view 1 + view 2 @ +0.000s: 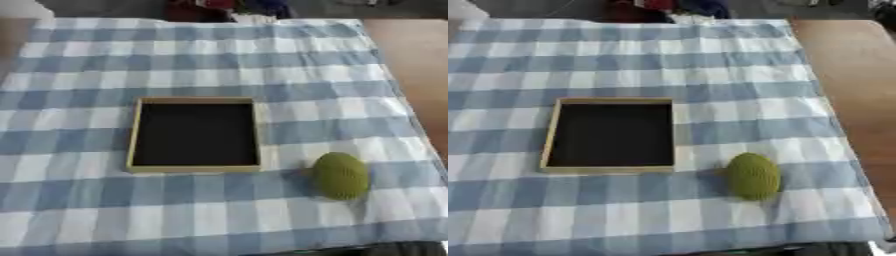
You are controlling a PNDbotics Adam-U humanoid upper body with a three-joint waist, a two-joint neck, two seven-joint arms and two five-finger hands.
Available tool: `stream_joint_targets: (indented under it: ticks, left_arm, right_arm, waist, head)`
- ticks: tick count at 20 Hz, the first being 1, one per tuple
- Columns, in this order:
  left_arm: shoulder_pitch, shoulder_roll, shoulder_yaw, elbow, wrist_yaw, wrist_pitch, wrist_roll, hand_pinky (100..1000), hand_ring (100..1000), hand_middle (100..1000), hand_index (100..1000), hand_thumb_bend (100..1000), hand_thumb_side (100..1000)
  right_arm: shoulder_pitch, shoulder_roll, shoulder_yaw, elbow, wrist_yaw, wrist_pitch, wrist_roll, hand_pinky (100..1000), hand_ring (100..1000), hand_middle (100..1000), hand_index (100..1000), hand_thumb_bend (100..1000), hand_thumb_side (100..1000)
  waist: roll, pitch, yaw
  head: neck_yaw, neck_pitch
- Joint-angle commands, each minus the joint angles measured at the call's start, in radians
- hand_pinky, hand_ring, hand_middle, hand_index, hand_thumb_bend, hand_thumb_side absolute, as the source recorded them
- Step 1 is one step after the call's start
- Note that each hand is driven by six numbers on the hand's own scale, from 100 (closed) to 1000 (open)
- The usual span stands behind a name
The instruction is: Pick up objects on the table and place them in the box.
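Observation:
A shallow box (133, 135) with a pale wooden rim and a dark inside lies flat in the middle of the checked cloth; nothing shows inside it. An olive-green, rough-skinned oval object (339, 175) rests on the cloth to the right of the box's near right corner, a short gap away from the rim. Neither of my hands shows in either view.
A blue and white checked cloth (201, 60) covers the table. Bare brown tabletop (846, 75) runs along the right side beyond the cloth's edge. Dark and red items (219, 7) lie past the far edge. A dark strip (367, 248) shows at the near edge.

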Motion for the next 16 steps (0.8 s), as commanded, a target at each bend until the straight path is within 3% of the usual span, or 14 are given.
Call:
stream_joint_targets:
  ticks: [1,4,9,16]
  left_arm:
    - [-0.011,0.032,-0.003,-0.02,-0.001,0.001,-0.009,639,506,688,819,100,537]
    - [-0.012,0.029,-0.006,-0.02,0.002,0.002,-0.016,639,506,688,819,100,536]
    - [-0.007,0.031,-0.003,-0.02,0.001,0.001,-0.016,639,506,688,819,100,537]
    - [-0.001,0.043,-0.003,-0.02,-0.004,0.002,-0.014,639,506,688,819,100,534]
  right_arm:
    - [0.031,-0.097,0.047,-0.05,0.035,-0.039,0.038,807,820,739,813,273,523]
    - [0.051,-0.141,0.121,-0.057,0.08,-0.085,0.084,818,835,755,831,318,543]
    - [0.017,-0.15,0.249,-0.011,0.132,-0.164,0.163,819,834,764,841,384,524]
    - [0.005,-0.203,0.322,0.059,0.109,-0.269,0.221,815,831,773,857,437,517]
  waist:
    - [0.001,-0.016,0.006]
    - [0.004,-0.014,0.011]
    - [0.004,-0.016,-0.003]
    - [-0.006,-0.026,-0.015]
  head:
    - [-0.021,0.001]
    - [-0.026,0.003]
    - [-0.01,0.009]
    - [0.004,0.014]
